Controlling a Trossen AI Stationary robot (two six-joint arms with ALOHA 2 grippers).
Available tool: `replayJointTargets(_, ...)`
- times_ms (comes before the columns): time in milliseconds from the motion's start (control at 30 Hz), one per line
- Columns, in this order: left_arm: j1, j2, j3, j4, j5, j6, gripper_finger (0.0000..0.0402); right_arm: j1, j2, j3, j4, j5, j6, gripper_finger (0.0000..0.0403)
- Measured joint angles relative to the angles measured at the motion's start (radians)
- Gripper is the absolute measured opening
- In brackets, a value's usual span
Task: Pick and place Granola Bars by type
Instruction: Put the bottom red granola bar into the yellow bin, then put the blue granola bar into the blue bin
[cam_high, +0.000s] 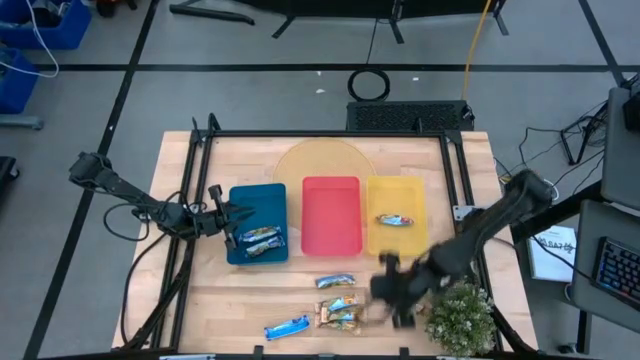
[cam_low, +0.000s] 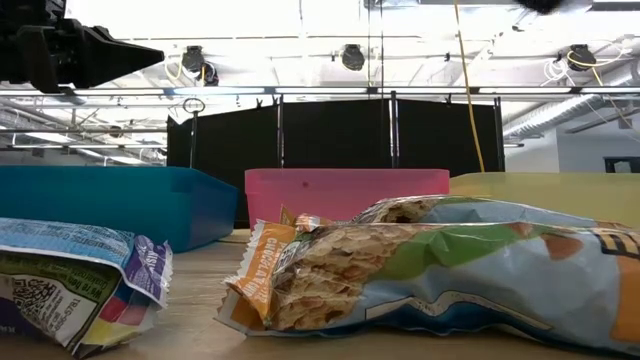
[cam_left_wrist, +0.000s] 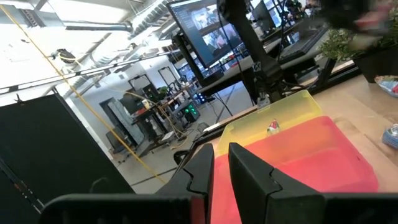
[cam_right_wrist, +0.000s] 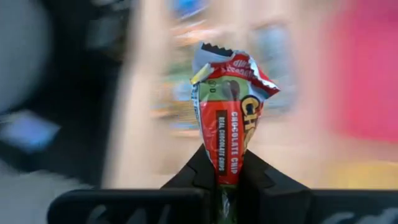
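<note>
My right gripper (cam_high: 390, 290) is above the table's near right part, beside the loose bars, shut on a red-orange granola bar (cam_right_wrist: 230, 106). Two tan-and-light-blue bars (cam_high: 335, 282) (cam_high: 338, 312) and a bright blue bar (cam_high: 287, 326) lie flat on the table; the low view shows one tan-and-light-blue bar (cam_low: 430, 260) close up. The blue tray (cam_high: 255, 195) holds a few bars (cam_high: 260, 240). One bar (cam_high: 395, 220) lies in the yellow tray (cam_high: 395, 190). The red tray (cam_high: 330, 215) has nothing in it. My left gripper (cam_high: 235, 213) (cam_left_wrist: 222, 165) hovers slightly open over the blue tray's left edge. My right gripper pinches the red-orange bar by its lower end (cam_right_wrist: 225, 163) between the two fingers. The bar stands up lengthwise out of the fingers, its crimped far end (cam_right_wrist: 214, 53) free and crumpled. It is lifted clear of the table.
A potted plant (cam_high: 460, 318) stands at the near right corner, close to my right gripper. A round yellow disc (cam_high: 325, 160) lies behind the trays. Black frame rails (cam_high: 190, 200) run along the table's left and right sides. Bare wood lies near the trays' front.
</note>
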Motion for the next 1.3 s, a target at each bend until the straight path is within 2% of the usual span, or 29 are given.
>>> replayJointTargets(133,0.0,0.0,0.0,0.0,0.0,0.006,0.0058,-0.144,-0.129,0.001,-0.309,0.146,-0.088,0.002)
replayJointTargets(200,0.0,0.0,0.0,0.0,0.0,0.007,0.0058,-0.235,-0.153,-0.007,-0.432,0.155,-0.103,0.0029)
replayJointTargets(267,0.0,0.0,0.0,0.0,0.0,0.007,0.0058,-0.319,-0.168,-0.05,-0.46,0.154,-0.148,0.0033)
replayJointTargets(333,0.0,0.0,0.0,0.0,0.0,0.008,0.0058,-0.385,-0.172,-0.117,-0.389,0.135,-0.236,0.0028)
replayJointTargets(467,0.0,0.0,0.0,0.0,0.0,0.007,0.0058,-0.467,-0.148,-0.256,-0.147,-0.029,-0.362,0.0015)
replayJointTargets(533,0.0,0.0,0.0,-0.001,0.0,0.007,0.0058,-0.486,-0.134,-0.314,-0.084,-0.061,-0.387,0.0015)
replayJointTargets(767,0.0,0.0,0.0,-0.006,-0.001,0.006,0.0058,-0.512,-0.085,-0.434,-0.065,-0.068,-0.364,0.0033)
replayJointTargets(967,0.0,0.0,0.0,-0.004,-0.001,0.004,0.0058,-0.512,-0.05,-0.454,-0.029,-0.118,-0.37,0.0022)
replayJointTargets(1067,0.0,0.0,0.0,-0.004,-0.001,0.004,0.0058,-0.512,-0.057,-0.453,-0.033,-0.118,-0.343,0.0053)
replayJointTargets(1300,0.0,0.0,0.0,-0.004,-0.001,0.004,0.0058,-0.513,-0.141,-0.446,-0.054,-0.117,-0.299,0.018)
